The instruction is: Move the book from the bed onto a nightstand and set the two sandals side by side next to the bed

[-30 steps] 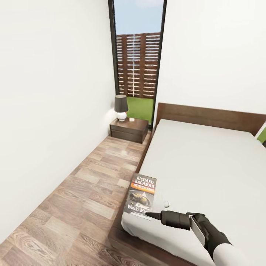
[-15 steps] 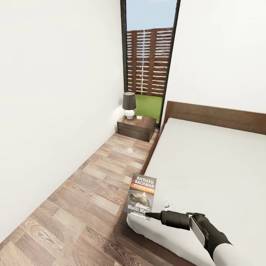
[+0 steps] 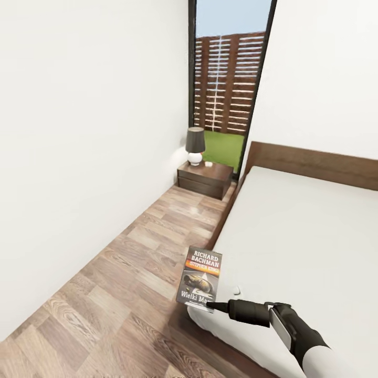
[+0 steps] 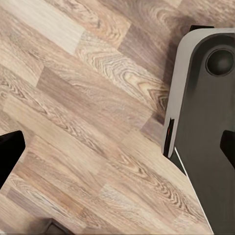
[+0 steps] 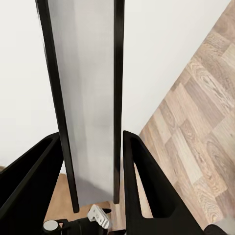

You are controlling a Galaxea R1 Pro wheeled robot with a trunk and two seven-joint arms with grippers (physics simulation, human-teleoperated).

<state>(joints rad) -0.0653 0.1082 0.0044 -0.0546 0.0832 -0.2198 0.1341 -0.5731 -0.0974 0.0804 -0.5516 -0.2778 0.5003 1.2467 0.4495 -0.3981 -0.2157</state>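
Right tool is pinching the book by its lower edge, holding it upright-ish with the cover facing the head camera; in the right wrist view the book's page edge is sitting clamped between the two fingers.

Across the last second the whole head view is shifting: the nightstand with its lamp is sliding rightward while book and arm are staying fixed in frame. So base/trunk is turning or rolling, not the arm.

Book is now hanging over the bed's near corner and the floor, off the mattress.

Judgement: carry phase is under way and the nightstand is well apart, so more driving needed.

Left tool: can't tell its state; left wrist is looking at floor planks.

Sandals not started.
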